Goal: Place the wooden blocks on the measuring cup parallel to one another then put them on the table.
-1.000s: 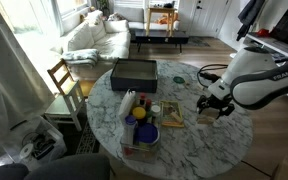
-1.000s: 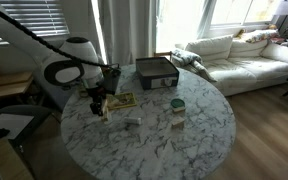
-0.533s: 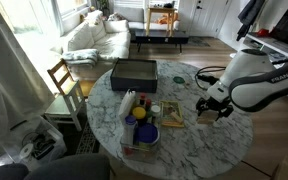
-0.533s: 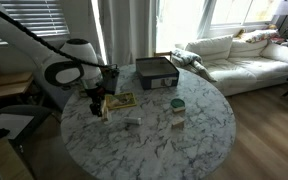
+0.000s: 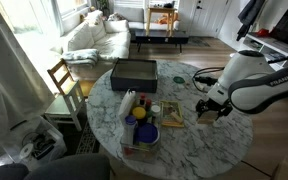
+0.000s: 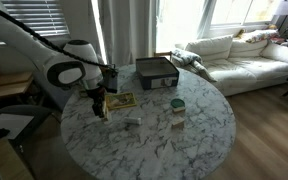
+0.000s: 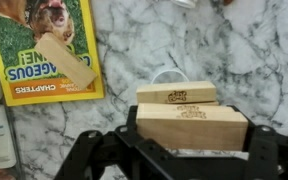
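Two wooden blocks (image 7: 189, 125), their print seen in the wrist view only.

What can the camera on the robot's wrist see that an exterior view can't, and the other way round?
Only the wrist view: the print on two pale tan wooden blocks close together and on a yellow magazine with a third block lying on it. Only an exterior view: the white robot arm, a wooden chair, a blue bowl and a white sofa. Both: the black gripper and the round white-and-grey marbled table.
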`<control>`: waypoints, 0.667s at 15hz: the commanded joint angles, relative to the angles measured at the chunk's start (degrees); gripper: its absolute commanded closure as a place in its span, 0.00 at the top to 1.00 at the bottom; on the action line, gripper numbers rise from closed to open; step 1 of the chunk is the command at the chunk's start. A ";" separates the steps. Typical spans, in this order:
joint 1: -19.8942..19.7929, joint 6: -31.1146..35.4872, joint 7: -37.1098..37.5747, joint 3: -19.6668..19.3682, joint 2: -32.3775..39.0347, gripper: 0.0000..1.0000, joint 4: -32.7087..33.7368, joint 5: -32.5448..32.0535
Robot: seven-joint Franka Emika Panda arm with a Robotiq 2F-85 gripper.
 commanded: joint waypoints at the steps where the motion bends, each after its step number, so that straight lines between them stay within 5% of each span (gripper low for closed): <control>1: 0.07 -0.78 -2.98 -0.54 0.77 0.60 0.74 -1.81; 10: 0.05 -0.76 -5.20 -0.31 1.48 0.60 1.13 -2.25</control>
